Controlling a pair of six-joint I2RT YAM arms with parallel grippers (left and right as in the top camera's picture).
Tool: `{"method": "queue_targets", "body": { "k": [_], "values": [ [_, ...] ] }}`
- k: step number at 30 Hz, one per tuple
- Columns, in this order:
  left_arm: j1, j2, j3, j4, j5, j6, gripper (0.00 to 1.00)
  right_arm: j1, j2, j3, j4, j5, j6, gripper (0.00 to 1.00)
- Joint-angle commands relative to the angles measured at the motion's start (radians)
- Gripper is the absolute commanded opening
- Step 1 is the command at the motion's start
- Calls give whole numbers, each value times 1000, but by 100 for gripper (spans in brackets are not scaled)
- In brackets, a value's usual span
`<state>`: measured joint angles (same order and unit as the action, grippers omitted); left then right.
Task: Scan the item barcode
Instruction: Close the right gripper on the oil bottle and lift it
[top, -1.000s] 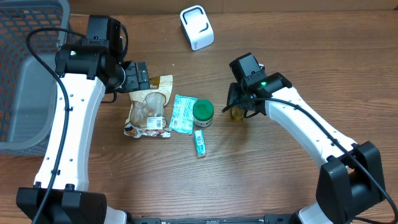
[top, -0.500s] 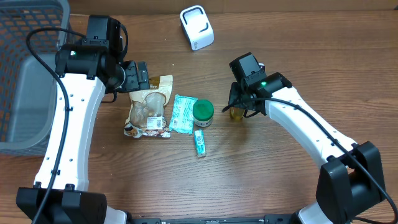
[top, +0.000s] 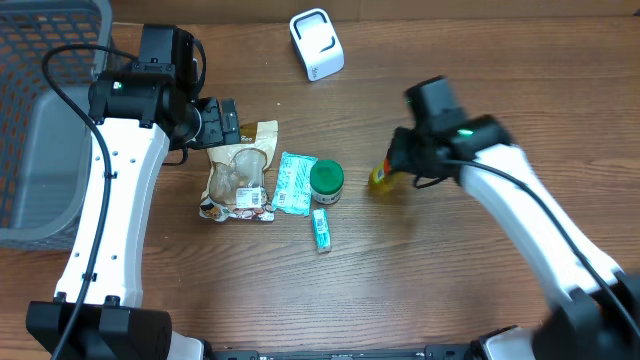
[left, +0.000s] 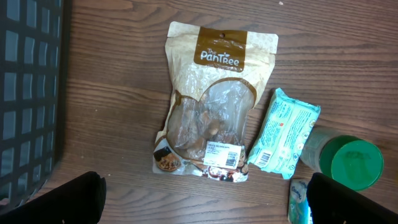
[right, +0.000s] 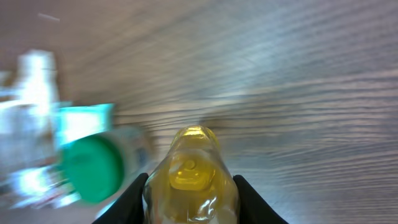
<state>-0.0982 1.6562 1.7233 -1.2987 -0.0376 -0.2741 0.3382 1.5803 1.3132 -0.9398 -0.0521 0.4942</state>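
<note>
Yellow bottle (right: 193, 155) gripped by right claw (right: 189, 190); wood tabletop (right: 305, 74) stretches beyond.

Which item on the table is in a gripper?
The yellow bottle, held by the right gripper; the pouch, teal packet, green-lidded jar and tube lie untouched.

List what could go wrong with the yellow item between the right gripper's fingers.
1. The right gripper pinches the yellow bottle on glossy, rounded sides, so it might slip or twist.
2. The green-lidded jar stands close beside it, and a careless swing could knock it over.
3. No barcode shows on the bottle, so it may reach the white scanner facing the wrong way.
</note>
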Motion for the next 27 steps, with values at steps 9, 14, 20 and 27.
{"method": "queue_targets", "body": {
  "k": [9,14,20,27],
  "values": [
    [-1,8,-2,2,5,8,99,-168,-289,30,-16,-809,-265,24],
    [-1,8,-2,2,5,8,99,-175,-288,30,-17,-988,-267,25],
    [-1,8,-2,2,5,8,100,-175,-288,30,-89,-1030,-267,25],
    [-1,8,-2,2,5,8,100,-175,-288,30,-204,-1030,-268,24]
  ]
}}
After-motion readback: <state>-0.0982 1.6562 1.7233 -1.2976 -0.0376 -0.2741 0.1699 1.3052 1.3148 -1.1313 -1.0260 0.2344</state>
